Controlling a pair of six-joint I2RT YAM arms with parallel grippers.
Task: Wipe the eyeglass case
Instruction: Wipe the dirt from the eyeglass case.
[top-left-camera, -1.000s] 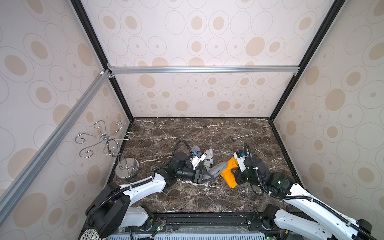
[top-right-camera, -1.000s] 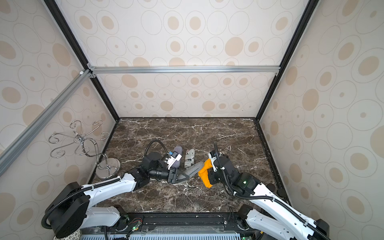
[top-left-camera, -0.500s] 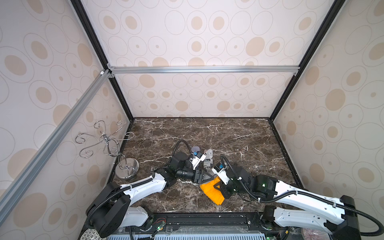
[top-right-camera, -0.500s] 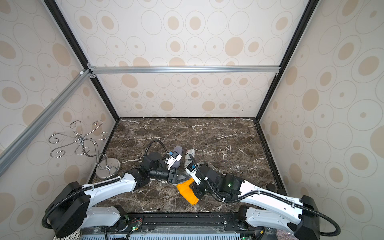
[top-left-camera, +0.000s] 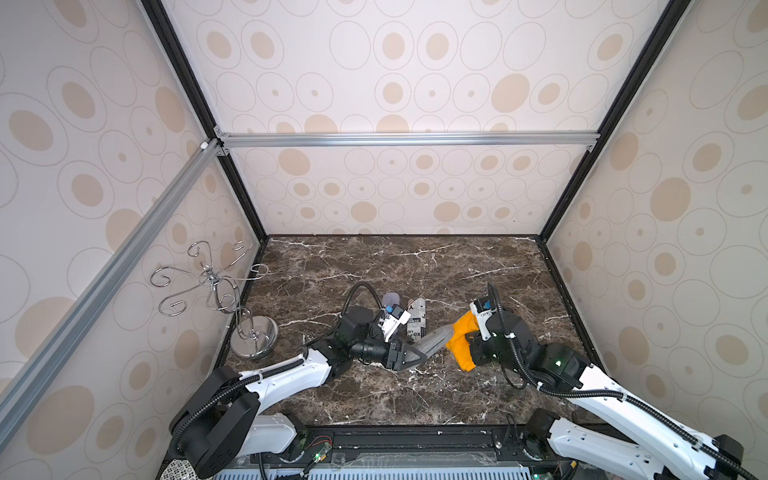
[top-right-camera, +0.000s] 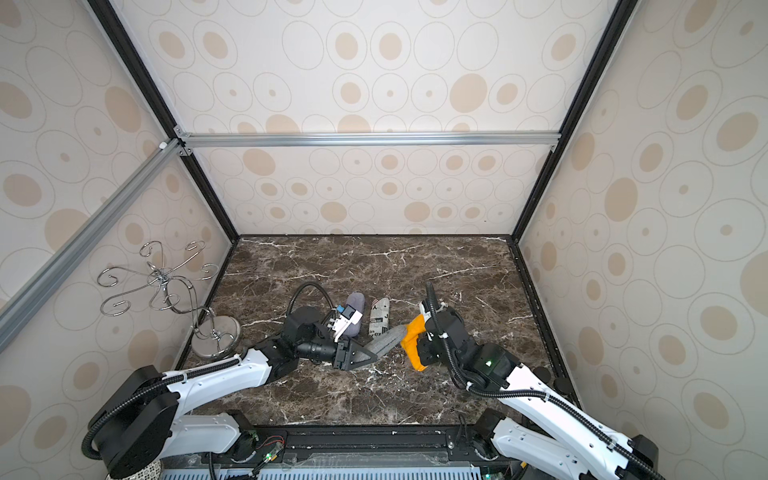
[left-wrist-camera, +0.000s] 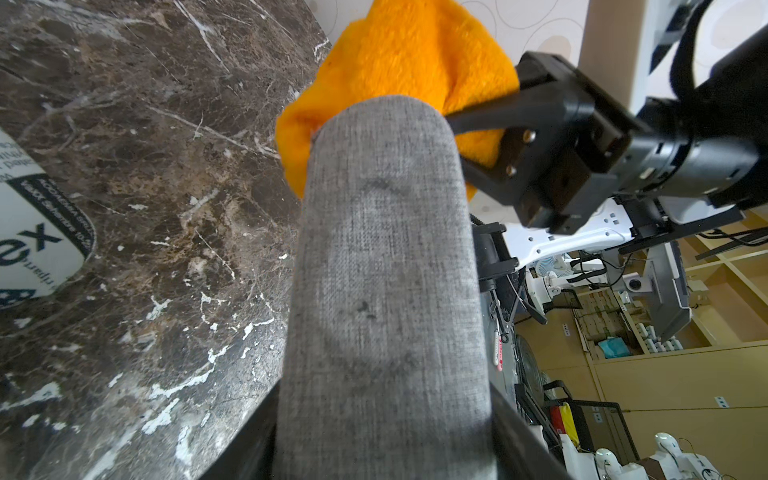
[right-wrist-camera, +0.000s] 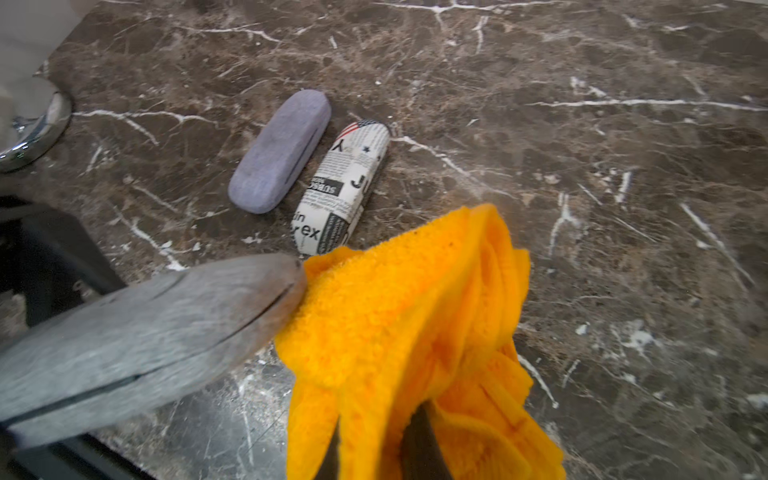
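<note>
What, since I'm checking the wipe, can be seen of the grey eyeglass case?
The grey eyeglass case is long, round-ended, covered in woven fabric with dark smudges, its side seam closed. The left gripper clamps one end; the free end touches the orange cloth held by the right gripper.

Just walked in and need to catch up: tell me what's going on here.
The left hand grips one end of a grey eyeglass case and holds it out toward the other arm. The right hand is clamped on a bunched orange cloth, which is pressed against the case's free end, so wiping is under way. A purple case and a newspaper-print case lie side by side on the marble table, untouched.
</note>
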